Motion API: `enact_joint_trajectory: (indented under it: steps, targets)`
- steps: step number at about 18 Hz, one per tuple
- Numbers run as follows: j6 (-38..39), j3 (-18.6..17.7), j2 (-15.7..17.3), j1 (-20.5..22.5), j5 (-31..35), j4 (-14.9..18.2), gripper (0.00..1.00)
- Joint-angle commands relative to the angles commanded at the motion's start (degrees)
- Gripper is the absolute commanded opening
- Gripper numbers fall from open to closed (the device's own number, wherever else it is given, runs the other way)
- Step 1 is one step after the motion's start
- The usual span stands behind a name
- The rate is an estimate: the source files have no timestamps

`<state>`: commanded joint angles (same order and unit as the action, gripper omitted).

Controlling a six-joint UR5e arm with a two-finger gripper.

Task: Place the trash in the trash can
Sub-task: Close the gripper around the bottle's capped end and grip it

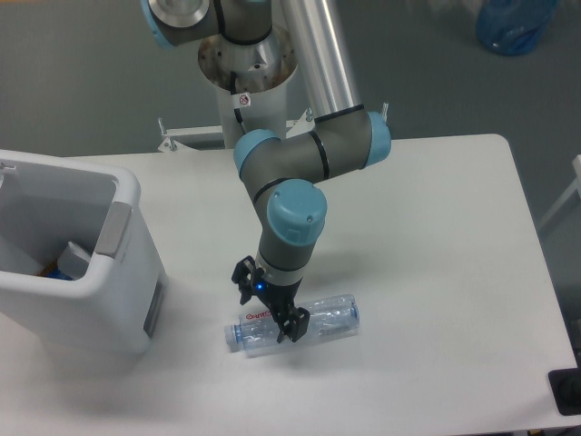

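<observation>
A crushed clear plastic bottle (329, 314) with a pink-and-white label lies on its side on the white table, near the front edge. My gripper (270, 312) is down over the bottle's left half. It is open, with one finger behind the bottle and one over it. The trash can (128, 193), a large white bin with a grey panel, stands at the left edge of the table, a short way left of the bottle. Inside the bin I see a pale item (76, 258) and a bit of blue; I cannot tell what they are.
The arm's pedestal (245, 64) rises behind the table's far edge. A blue bag (516, 23) lies on the floor at the top right. A black object (566, 391) sits past the table's front right corner.
</observation>
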<state>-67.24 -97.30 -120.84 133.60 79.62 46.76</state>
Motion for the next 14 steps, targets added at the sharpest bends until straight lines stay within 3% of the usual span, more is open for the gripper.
enact_joint_trajectory:
  steps: [4,10,14]
  targets:
    - [1.40,2.64,-2.90,-1.67,4.05,-0.79,0.98]
    - [3.33,3.25,-3.00,-1.76,4.67,-0.79,0.64]
    - [5.01,4.65,-2.91,-1.76,4.50,-0.79,0.50]
